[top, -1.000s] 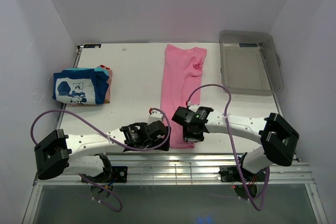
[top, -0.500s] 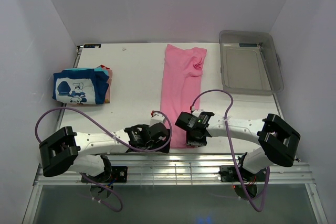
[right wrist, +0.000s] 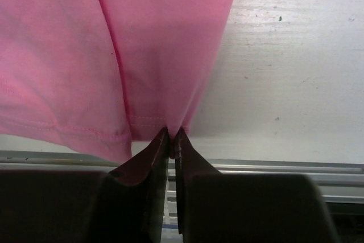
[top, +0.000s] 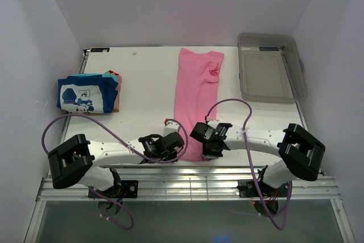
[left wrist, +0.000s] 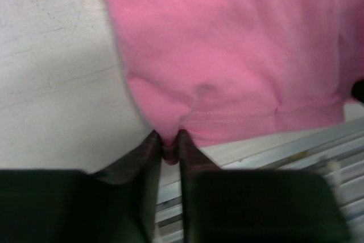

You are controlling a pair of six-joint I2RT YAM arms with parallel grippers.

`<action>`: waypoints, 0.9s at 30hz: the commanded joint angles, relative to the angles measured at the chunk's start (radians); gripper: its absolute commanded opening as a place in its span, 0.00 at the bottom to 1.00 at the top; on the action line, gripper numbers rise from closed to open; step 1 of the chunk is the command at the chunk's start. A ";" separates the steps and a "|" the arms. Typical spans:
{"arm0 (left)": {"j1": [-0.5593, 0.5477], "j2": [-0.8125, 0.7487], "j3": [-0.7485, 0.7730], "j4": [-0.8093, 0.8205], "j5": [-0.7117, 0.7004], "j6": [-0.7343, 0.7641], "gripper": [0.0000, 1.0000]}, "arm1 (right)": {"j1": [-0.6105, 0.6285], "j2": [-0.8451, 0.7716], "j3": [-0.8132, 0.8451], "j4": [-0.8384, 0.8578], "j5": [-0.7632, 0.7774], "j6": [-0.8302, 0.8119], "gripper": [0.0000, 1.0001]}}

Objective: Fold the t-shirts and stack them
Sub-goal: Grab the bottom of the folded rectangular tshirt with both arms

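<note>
A pink t-shirt [top: 196, 92] lies as a long strip down the middle of the table, its hem at the near edge. My left gripper [top: 177, 151] is shut on the hem's left corner; in the left wrist view the pink t-shirt [left wrist: 239, 55] bunches between the gripper [left wrist: 168, 140]. My right gripper [top: 207, 151] is shut on the hem's right corner; in the right wrist view the pink t-shirt [right wrist: 114, 49] is pinched at the gripper [right wrist: 172, 135]. A stack of folded t-shirts [top: 88, 93], topmost blue with a white cartoon print, sits at the left.
A clear plastic bin [top: 270, 68] stands at the back right. The table's near edge with metal rails [top: 187, 183] runs just below both grippers. Purple cables loop over each arm. White walls enclose the table on three sides.
Both grippers have closed on the pink shirt's near hem corners. The left gripper lowered at the hem's left corner; the right one moved slightly nearer the edge.
</note>
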 commanded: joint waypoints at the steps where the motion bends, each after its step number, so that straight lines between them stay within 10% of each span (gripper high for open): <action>1: 0.003 0.064 -0.037 -0.018 0.048 -0.009 0.18 | 0.009 0.006 -0.052 0.024 -0.023 0.011 0.09; 2: 0.003 0.072 -0.040 -0.015 0.051 -0.014 0.00 | 0.015 0.001 -0.063 0.023 -0.025 0.018 0.08; 15: -0.040 -0.124 -0.074 -0.128 0.150 -0.124 0.00 | 0.253 0.032 0.044 -0.161 -0.004 0.146 0.08; 27: 0.058 -0.029 0.269 -0.278 0.045 0.010 0.00 | 0.133 -0.022 0.273 -0.373 0.240 0.137 0.08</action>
